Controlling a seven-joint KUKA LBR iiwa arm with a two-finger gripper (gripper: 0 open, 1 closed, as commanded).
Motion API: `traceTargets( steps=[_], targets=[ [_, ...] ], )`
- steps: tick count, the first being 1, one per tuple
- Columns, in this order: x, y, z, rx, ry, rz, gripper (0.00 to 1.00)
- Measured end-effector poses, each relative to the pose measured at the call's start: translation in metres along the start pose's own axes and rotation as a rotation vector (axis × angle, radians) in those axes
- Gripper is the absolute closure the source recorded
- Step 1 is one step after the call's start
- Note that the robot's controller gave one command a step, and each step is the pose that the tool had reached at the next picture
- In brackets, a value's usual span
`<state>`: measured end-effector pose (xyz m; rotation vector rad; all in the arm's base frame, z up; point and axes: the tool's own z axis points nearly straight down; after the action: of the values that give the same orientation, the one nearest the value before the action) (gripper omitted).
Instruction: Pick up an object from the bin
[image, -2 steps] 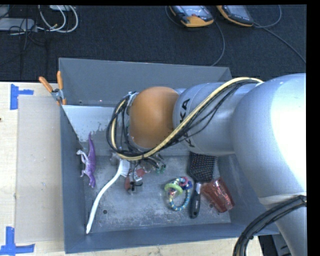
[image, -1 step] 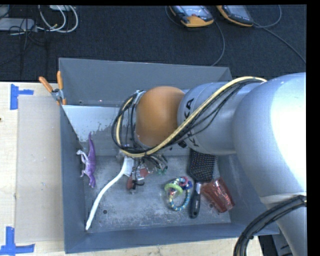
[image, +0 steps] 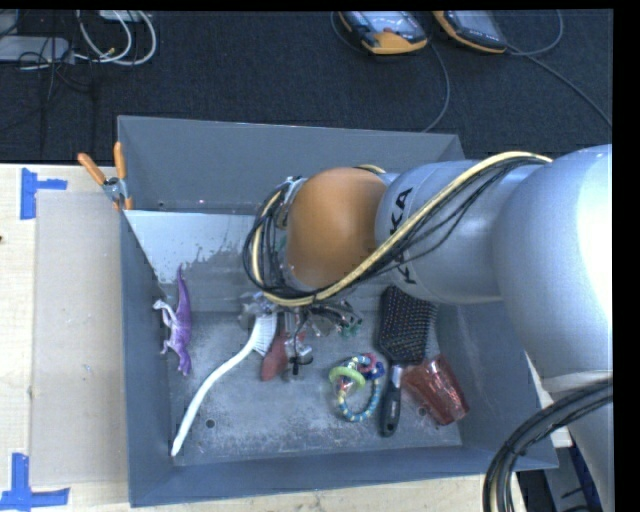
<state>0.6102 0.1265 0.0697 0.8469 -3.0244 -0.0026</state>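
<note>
My gripper (image: 293, 350) is low in the middle of the bin, under the arm's orange cover. A reddish-brown oblong thing (image: 271, 363) lies right at its left side, touching or nearly so. A white long-handled brush (image: 215, 385) has its bristle head just left of the gripper, and its handle runs down to the bin's front left. A ring of colourful beads (image: 353, 387) lies a little to the right of the gripper.
A purple toy dinosaur (image: 180, 328) lies by the left wall. A black hairbrush (image: 402, 335) and a red translucent piece (image: 437, 391) lie at the right. The arm covers the back right of the bin.
</note>
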Motion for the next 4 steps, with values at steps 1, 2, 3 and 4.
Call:
traceTargets(
  steps=[1,2,3,4],
  targets=[
    [-0.005,0.022,0.001,-0.002,0.000,0.276,1.00],
    [-0.005,0.022,0.001,-0.002,0.000,0.276,1.00],
    [-0.005,0.022,-0.001,-0.003,0.001,0.277,1.00],
    [-0.003,0.023,-0.011,-0.003,0.006,0.277,1.00]
  ],
)
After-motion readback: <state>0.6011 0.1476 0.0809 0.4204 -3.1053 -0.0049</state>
